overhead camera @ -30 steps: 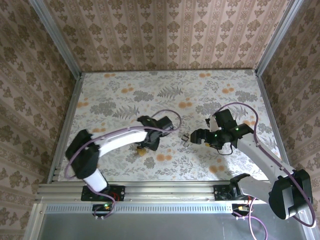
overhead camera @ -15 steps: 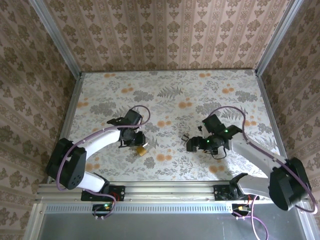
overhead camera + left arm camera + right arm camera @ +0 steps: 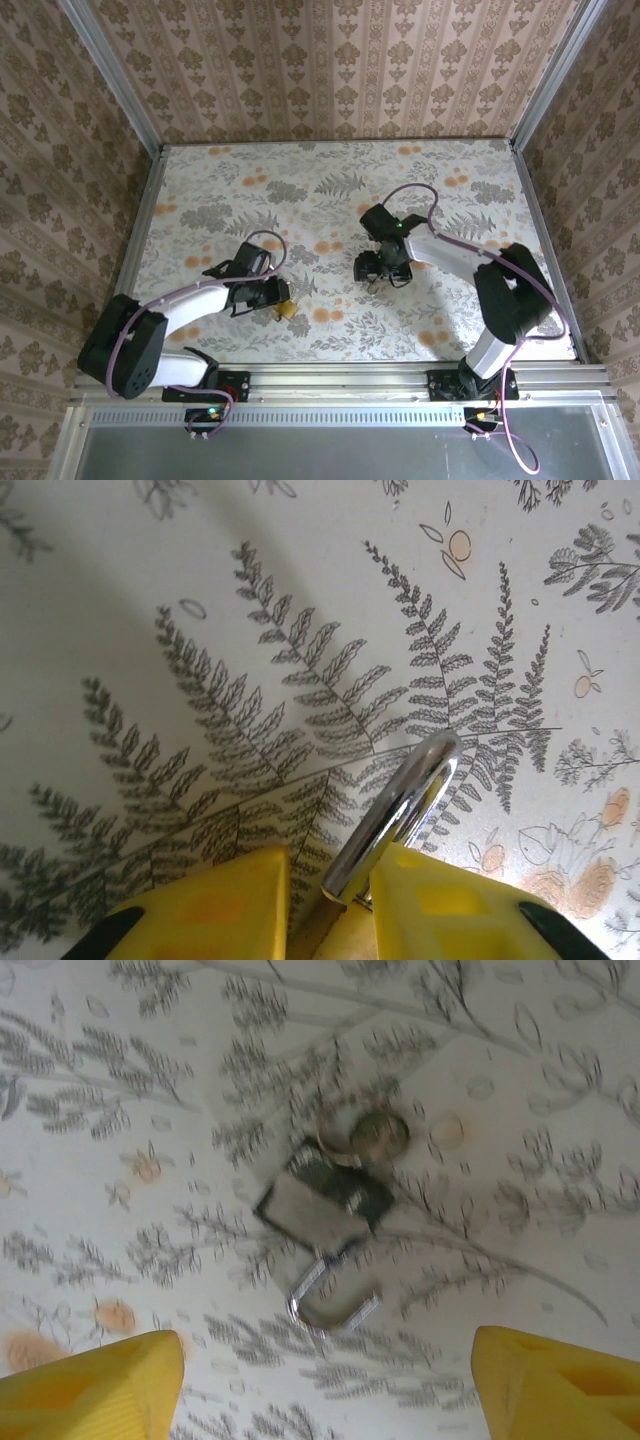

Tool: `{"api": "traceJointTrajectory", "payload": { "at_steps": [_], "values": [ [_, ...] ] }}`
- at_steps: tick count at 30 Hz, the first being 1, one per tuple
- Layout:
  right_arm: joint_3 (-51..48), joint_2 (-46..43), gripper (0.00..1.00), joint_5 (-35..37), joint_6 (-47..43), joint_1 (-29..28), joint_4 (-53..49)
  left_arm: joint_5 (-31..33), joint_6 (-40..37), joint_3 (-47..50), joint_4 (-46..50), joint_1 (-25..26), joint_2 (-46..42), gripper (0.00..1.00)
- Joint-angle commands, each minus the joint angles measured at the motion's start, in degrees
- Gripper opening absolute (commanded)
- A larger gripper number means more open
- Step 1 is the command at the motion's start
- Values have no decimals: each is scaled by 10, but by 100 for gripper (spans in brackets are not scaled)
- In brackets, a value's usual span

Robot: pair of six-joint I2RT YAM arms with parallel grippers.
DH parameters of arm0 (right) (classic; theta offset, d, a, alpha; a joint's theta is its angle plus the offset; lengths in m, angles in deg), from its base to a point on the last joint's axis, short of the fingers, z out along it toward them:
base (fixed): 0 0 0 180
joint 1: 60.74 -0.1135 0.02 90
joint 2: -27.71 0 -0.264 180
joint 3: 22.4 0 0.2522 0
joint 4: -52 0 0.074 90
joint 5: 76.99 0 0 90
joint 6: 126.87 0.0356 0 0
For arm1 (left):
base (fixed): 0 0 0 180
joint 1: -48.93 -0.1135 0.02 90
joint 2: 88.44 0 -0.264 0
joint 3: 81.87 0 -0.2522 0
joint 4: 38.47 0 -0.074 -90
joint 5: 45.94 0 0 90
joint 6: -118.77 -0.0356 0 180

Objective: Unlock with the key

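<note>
Table (image 3: 330, 170) papered in a pale print of grey ferns and orange blossoms. Walls (image 3: 330, 70) on three sides in brown striped damask. Aluminium rail (image 3: 300, 375) along the near edge, with both arm bases bolted to it.

Hard to read from above: the spot under the wrist of the right arm (image 3: 450, 250), masked by dark housing. Blurred in the right wrist view, so no telling teeth or blade on the key (image 3: 325, 1205) at the far end of the small open padlock. That padlock shows there as a flat dark-grey and silver piece, with a small ring (image 3: 380, 1132) at its far end and a bent silver wire shape (image 3: 335, 1305) at its near end. Cut off at the bottom of the left wrist view: the brass body of the padlock (image 3: 287, 309), reduced to a sliver.

Small open padlock: flat on the table, ahead of the right fingers (image 3: 95, 1385), within the span between them, touching neither. Right fingers: spread wide, one yellow tip in each lower corner of the wrist view, holding nothing. Left fingers (image 3: 200, 915): drawn narrow, closed on the brass padlock, with the silver shackle (image 3: 405, 795) rising tilted out of the gap and lying against the right-hand one. Small open padlock well apart from the left fingers, off to their right across the print.
</note>
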Motion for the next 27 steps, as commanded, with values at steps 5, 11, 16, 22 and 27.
{"api": "traceJointTrajectory", "payload": {
  "at_steps": [5, 11, 16, 22, 27],
  "values": [
    [58, 85, 64, 56, 30, -12, -50, 20, 54, 26, 27, 7, -105, 33],
    [106, 141, 53, 69, 25, -27, -77, 7, 44, 19, 35, 0, -124, 34],
    [152, 187, 41, 100, -6, -42, -111, 5, 34, 18, 75, -28, -191, 36],
    [162, 188, 20, 105, -138, -90, -121, -19, -17, 1, 180, -105, -287, 40],
    [144, 152, 16, 148, -309, -197, -126, -49, -45, -25, 239, -158, -337, 42]
  ]
}}
